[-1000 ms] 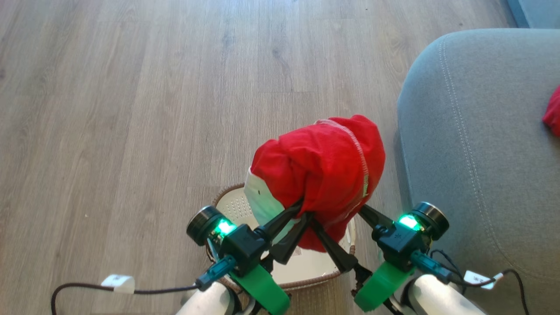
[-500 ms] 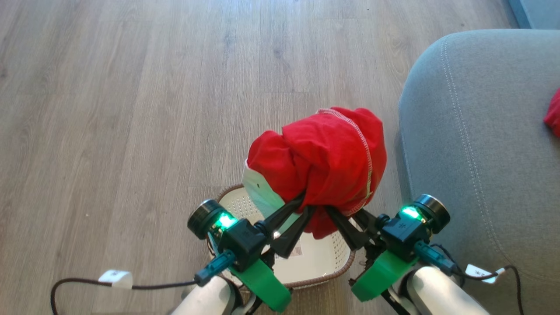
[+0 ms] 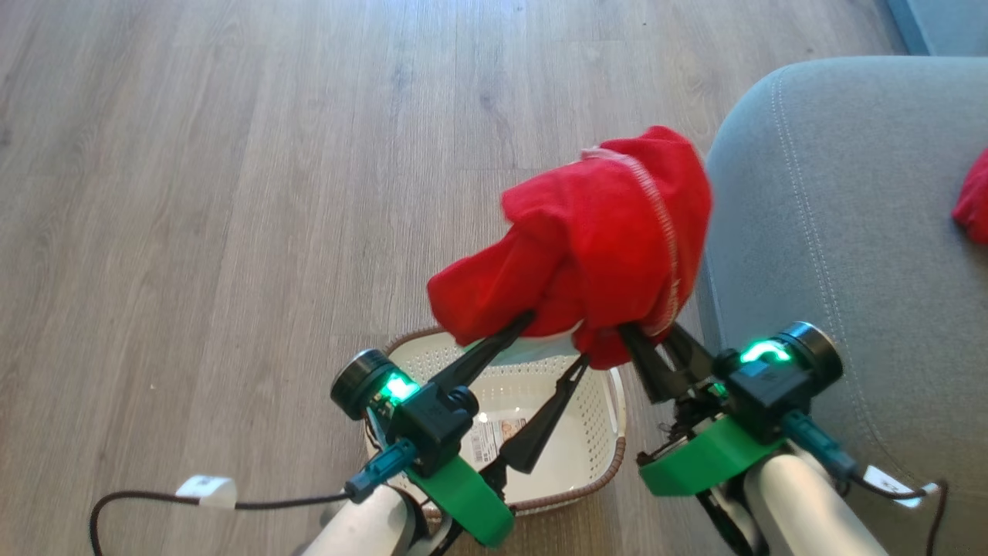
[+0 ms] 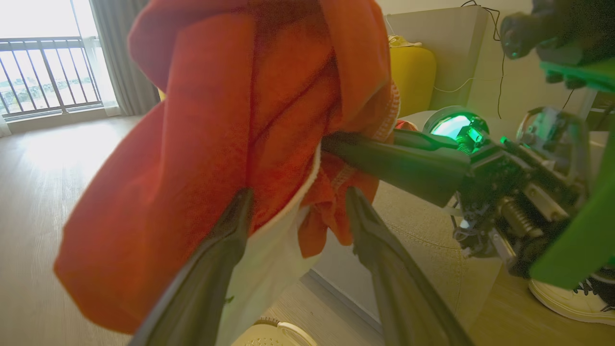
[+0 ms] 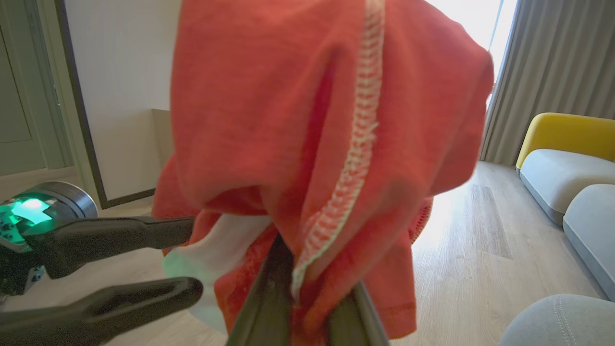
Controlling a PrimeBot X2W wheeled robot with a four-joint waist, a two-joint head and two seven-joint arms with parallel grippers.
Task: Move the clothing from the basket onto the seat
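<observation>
The wooden floor [image 3: 231, 193] gives wide room on the left. The grey seat [image 3: 834, 232] takes the right side, and one red garment [image 3: 974, 201] already lies on it, so I judge the task about half done. The basket [image 3: 614, 455] looks emptied, with its label showing. The second garment [image 3: 610, 232] hangs in the air above the basket, just beside the rounded edge of the seat. The right gripper [image 3: 647, 340] has its jaws closed on this cloth. The left gripper [image 3: 556, 340] has its jaws spread apart, with cloth only resting against them. What remains is to carry the garment over that edge and release it.
</observation>
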